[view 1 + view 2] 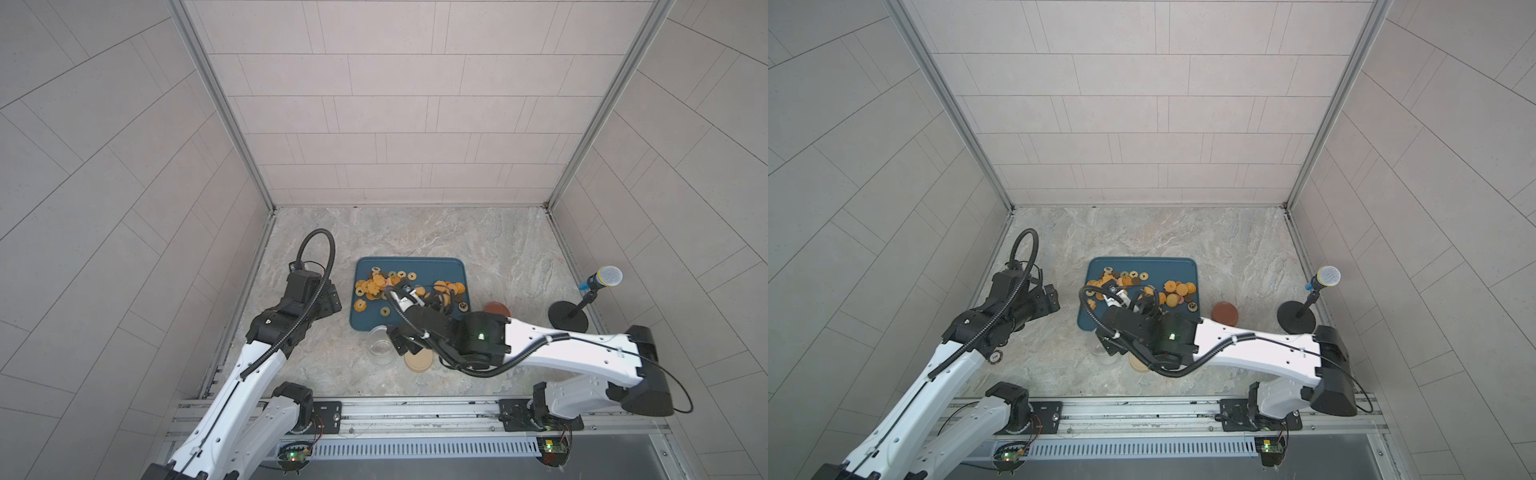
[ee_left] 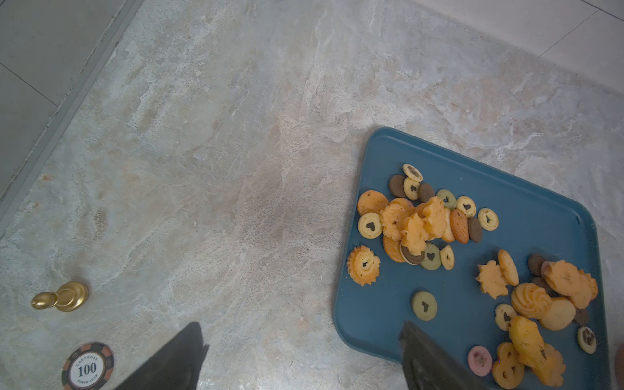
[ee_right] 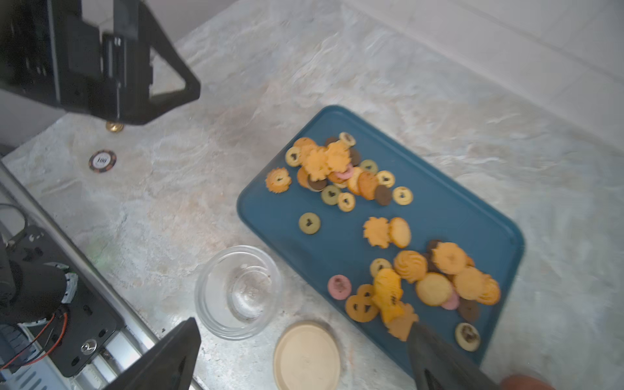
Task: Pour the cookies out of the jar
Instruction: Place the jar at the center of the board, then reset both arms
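Note:
The cookies [image 1: 409, 289] lie spread over a blue tray [image 1: 453, 266], mostly orange, in two loose heaps [image 2: 422, 219] [image 3: 439, 277]. The jar [image 3: 238, 292] is clear glass, stands upright with nothing in it just off the tray's near edge [image 1: 379, 344], and its beige lid [image 3: 306, 356] lies flat beside it. My right gripper [image 3: 304, 324] hangs open above the jar and lid, holding nothing. My left gripper [image 2: 302, 326] is open too, over bare table left of the tray [image 2: 540, 209]; in a top view the left gripper [image 1: 332, 297] sits clear of the tray's left rim.
A poker chip [image 2: 87, 366] and a gold pawn [image 2: 60, 299] lie on the table under my left arm. A brown disc [image 1: 496, 309] sits right of the tray. A microphone on a black stand [image 1: 602, 280] is at the far right. Walls enclose the marble table.

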Available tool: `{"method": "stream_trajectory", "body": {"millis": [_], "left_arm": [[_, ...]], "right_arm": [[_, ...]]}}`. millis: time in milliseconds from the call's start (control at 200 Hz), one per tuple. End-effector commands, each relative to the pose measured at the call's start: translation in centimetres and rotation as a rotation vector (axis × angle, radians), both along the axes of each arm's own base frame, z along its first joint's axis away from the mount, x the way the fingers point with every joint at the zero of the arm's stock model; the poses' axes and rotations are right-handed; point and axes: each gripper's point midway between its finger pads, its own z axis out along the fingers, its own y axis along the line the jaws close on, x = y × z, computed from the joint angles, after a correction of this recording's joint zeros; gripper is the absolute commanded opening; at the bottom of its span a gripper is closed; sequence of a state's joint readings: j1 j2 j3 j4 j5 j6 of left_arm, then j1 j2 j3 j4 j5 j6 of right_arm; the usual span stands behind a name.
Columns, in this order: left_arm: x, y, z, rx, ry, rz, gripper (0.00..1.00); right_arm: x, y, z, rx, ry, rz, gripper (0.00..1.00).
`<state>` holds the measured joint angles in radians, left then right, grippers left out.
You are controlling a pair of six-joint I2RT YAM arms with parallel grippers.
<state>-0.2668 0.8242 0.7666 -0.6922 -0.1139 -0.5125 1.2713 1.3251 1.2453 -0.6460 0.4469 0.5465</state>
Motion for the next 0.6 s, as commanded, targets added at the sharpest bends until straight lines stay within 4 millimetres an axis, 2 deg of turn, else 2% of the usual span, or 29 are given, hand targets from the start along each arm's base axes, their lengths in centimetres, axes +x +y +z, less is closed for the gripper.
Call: {"method": "stream_trajectory", "body": {"millis": [0, 85, 175, 290, 385, 460, 530, 555, 595], "left_arm": [[0.1, -0.5, 0.1, -0.012, -0.023, -0.032, 0.94], [0.3, -1.0, 0.3, -0.027, -0.036, -0.053, 0.95], [0.6, -1.0, 0.7, -0.023, -0.054, -0.059, 0.95], [1.7, -0.2, 2.0, 0.012, -0.107, -0.013, 0.95], [3.3, 1.3, 3.2, 0.086, -0.151, 0.059, 0.94], [4.6, 2.7, 3.9, 0.19, -0.17, 0.113, 0.93], [6.3, 3.7, 3.7, 0.313, -0.177, 0.119, 0.93], [7.0, 3.9, 3.5, 0.367, -0.182, 0.098, 0.99], [7.7, 4.8, 3.1, 0.461, -0.177, 0.117, 1.0]], "right_arm": [[1.6, -7.0, 1.9, -0.102, -0.141, -0.175, 1.0], [2.5, -11.8, 3.2, -0.127, -0.217, -0.291, 1.0], [3.1, -15.2, 2.9, -0.156, -0.245, -0.337, 1.0], [3.0, -19.2, 2.3, -0.218, -0.362, -0.402, 1.0], [3.3, -23.4, 2.4, -0.184, -0.429, -0.559, 1.0], [4.2, -25.3, 0.8, -0.173, -0.386, -0.605, 1.0], [5.2, -27.0, -1.2, -0.179, -0.297, -0.662, 1.0], [5.6, -27.4, -1.9, -0.173, -0.258, -0.679, 1.0], [6.2, -28.1, -2.7, -0.165, -0.209, -0.708, 1.0]]}}
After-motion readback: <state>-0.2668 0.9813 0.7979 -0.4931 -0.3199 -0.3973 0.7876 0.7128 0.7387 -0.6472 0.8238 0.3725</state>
